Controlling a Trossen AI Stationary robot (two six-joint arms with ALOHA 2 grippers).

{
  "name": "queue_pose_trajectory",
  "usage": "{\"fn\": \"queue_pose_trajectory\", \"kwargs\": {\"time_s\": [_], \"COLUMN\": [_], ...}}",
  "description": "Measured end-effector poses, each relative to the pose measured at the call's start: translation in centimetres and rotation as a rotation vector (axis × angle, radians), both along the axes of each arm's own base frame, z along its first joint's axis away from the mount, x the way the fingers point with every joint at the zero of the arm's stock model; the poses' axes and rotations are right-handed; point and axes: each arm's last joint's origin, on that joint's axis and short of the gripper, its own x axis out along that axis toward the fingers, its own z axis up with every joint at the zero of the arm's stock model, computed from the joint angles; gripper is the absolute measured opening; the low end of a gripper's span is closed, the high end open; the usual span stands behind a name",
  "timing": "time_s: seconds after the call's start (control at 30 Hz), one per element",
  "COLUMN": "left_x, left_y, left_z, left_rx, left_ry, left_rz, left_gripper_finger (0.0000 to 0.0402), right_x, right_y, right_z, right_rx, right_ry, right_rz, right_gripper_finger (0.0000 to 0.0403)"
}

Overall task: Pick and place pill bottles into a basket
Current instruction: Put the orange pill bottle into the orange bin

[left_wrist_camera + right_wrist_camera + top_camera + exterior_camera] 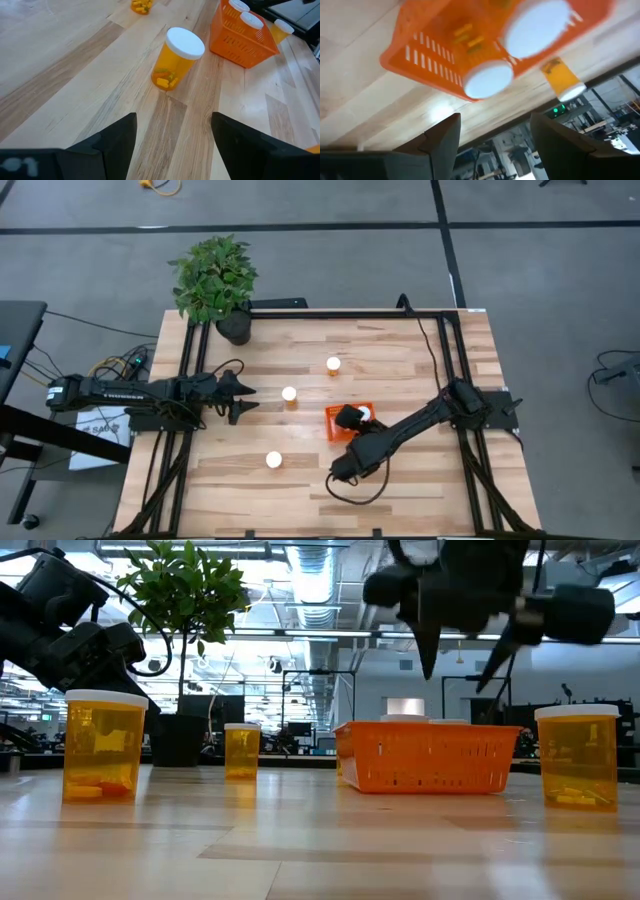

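The orange basket [337,427] stands at the table's middle right and holds two white-capped pill bottles [488,79], [537,27]. My right gripper [350,418] hangs open and empty just above the basket; it also shows in the low view [465,650]. My left gripper [245,396] is open and empty, low over the table, pointing at an upright bottle [177,57] a short way in front of it [289,394]. Other bottles stand upright on the table: one far [333,364], one near [273,460], and one right of the basket [577,755].
A potted plant [215,280] stands at the table's far left corner. My right arm [420,418] reaches in from the right edge and covers the table right of the basket. Bare wood [250,500] lies along the near edge.
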Motion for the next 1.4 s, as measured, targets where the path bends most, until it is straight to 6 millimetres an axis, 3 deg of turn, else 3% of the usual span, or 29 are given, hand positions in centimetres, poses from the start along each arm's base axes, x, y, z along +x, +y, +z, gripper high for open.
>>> {"fn": "queue_pose_trajectory", "kwargs": {"time_s": [0.17,0.3,0.57,0.73,0.87,1.03,1.2,1.4], "left_x": [0.0,0.0,0.0,0.0,0.0,0.0,0.0,0.0], "left_y": [0.0,0.0,0.0,0.0,0.0,0.0,0.0,0.0], "left_z": [0.0,0.0,0.0,0.0,0.0,0.0,0.0,0.0], "left_rx": [0.0,0.0,0.0,0.0,0.0,0.0,0.0,0.0], "left_ry": [0.0,0.0,0.0,0.0,0.0,0.0,0.0,0.0], "left_rz": [0.0,0.0,0.0,0.0,0.0,0.0,0.0,0.0], "left_gripper_finger": [0.0245,0.0245,0.0245,0.0245,0.0245,0.0245,0.0245,0.0245], "right_x": [-0.9,-2.1,-5.5,-9.2,-13.1,-16.4,-16.7,-15.0], "right_y": [0.3,-0.5,-5.8,-9.0,-10.2,-9.9,-8.1,-6.1], "right_z": [3.0,6.7,14.1,16.8,16.9,14.9,11.5,8.8], "right_rx": [0.043,0.11,0.428,0.588,0.667,0.857,0.958,0.877], "right_ry": [-0.082,-0.24,-0.574,-0.659,-0.736,-0.81,-0.811,-0.713], "right_rz": [0.018,-0.066,-0.596,-0.81,-0.888,-0.976,-0.943,-0.913], "right_gripper_finger": [0.0235,0.0235,0.0235,0.0235,0.0235,0.0235,0.0235,0.0238]}}
